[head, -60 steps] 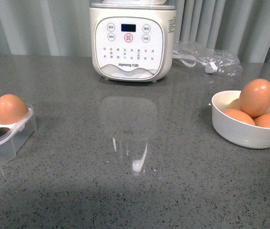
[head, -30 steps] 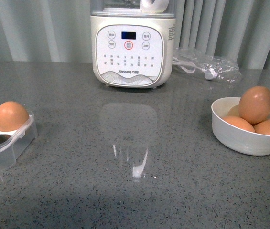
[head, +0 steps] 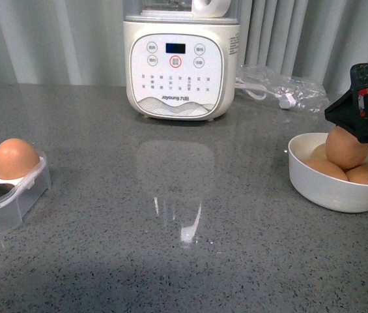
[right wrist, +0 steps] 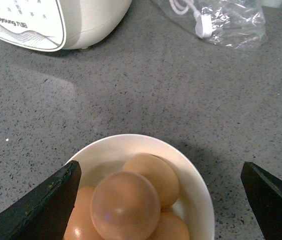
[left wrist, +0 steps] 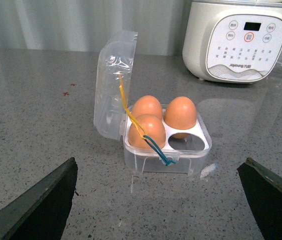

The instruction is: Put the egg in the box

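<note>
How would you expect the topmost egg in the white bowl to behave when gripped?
The top egg looks smooth and rounded, so it may slip under a light pinch. Its shell would probably crack if squeezed hard. Piled on other eggs in the bowl, it could roll off when nudged.

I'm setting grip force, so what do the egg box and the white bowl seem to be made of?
The box looks like thin clear plastic, slightly frosted: its raised lid is see-through, with glossy glints. The bowl looks like glazed ceramic: smooth, opaque and white, with a thick rim, though moulded plastic is possible.
</note>
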Robot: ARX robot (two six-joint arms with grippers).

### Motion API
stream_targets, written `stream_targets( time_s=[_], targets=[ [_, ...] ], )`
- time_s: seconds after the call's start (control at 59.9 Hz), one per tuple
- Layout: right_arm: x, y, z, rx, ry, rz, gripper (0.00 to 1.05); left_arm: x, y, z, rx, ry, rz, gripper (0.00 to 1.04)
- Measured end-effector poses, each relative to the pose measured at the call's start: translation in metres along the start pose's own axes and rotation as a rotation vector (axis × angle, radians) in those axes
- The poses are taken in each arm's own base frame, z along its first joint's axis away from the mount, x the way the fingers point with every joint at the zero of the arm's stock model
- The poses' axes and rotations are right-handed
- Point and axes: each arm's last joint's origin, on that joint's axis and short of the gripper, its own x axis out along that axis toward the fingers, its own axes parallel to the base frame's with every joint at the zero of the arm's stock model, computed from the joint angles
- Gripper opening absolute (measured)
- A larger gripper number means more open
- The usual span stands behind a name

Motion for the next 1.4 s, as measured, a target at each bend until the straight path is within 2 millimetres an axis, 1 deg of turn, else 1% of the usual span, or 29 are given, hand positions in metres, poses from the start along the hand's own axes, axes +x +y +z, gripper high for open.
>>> stream_targets(
  time_s=[0.184, 0.334, 0.484, 0.618, 0.635, 0.668, 0.701, 0.885, 0.902, 0.985, 1.119, 1.269, 1.336, 1.403],
  targets=[
    [0.006, 0.003, -0.004, -0.003, 0.018, 0.014, 0.98, 0.000, 0.000, 0.000, 0.000, 0.000, 0.000, 0.98],
    [0.012, 0.003, -0.014, 0.003, 0.052, 0.036, 0.98, 0.000, 0.000, 0.000, 0.000, 0.000, 0.000, 0.98],
    [0.013, 0.004, -0.020, 0.005, 0.069, 0.045, 0.98, 0.000, 0.000, 0.000, 0.000, 0.000, 0.000, 0.98],
    [0.013, 0.004, -0.021, 0.005, 0.068, 0.051, 0.98, 0.000, 0.000, 0.000, 0.000, 0.000, 0.000, 0.98],
    [0.013, 0.004, -0.022, 0.007, 0.069, 0.051, 0.96, 0.000, 0.000, 0.000, 0.000, 0.000, 0.000, 0.98],
    [0.013, 0.004, -0.022, 0.006, 0.071, 0.051, 0.88, 0.000, 0.000, 0.000, 0.000, 0.000, 0.000, 0.98],
    [0.013, 0.004, -0.023, 0.006, 0.071, 0.051, 0.82, 0.000, 0.000, 0.000, 0.000, 0.000, 0.000, 0.98],
    [0.013, 0.004, -0.023, 0.006, 0.071, 0.054, 0.58, 0.000, 0.000, 0.000, 0.000, 0.000, 0.000, 0.98],
    [0.013, 0.004, -0.023, 0.006, 0.071, 0.054, 0.54, 0.000, 0.000, 0.000, 0.000, 0.000, 0.000, 0.98],
    [0.013, 0.004, -0.023, 0.003, 0.069, 0.055, 0.45, 0.000, 0.000, 0.000, 0.000, 0.000, 0.000, 0.98],
    [0.011, 0.004, -0.022, -0.001, 0.063, 0.054, 0.43, 0.000, 0.000, 0.000, 0.000, 0.000, 0.000, 0.98],
    [0.001, 0.005, -0.014, -0.011, 0.037, 0.055, 0.43, 0.000, 0.000, 0.000, 0.000, 0.000, 0.000, 0.98],
    [-0.005, 0.005, -0.007, -0.013, 0.008, 0.059, 0.43, 0.000, 0.000, 0.000, 0.000, 0.000, 0.000, 0.98],
    [-0.011, 0.003, 0.012, -0.013, -0.057, 0.073, 0.43, 0.000, 0.000, 0.000, 0.000, 0.000, 0.000, 0.98]
  ],
)
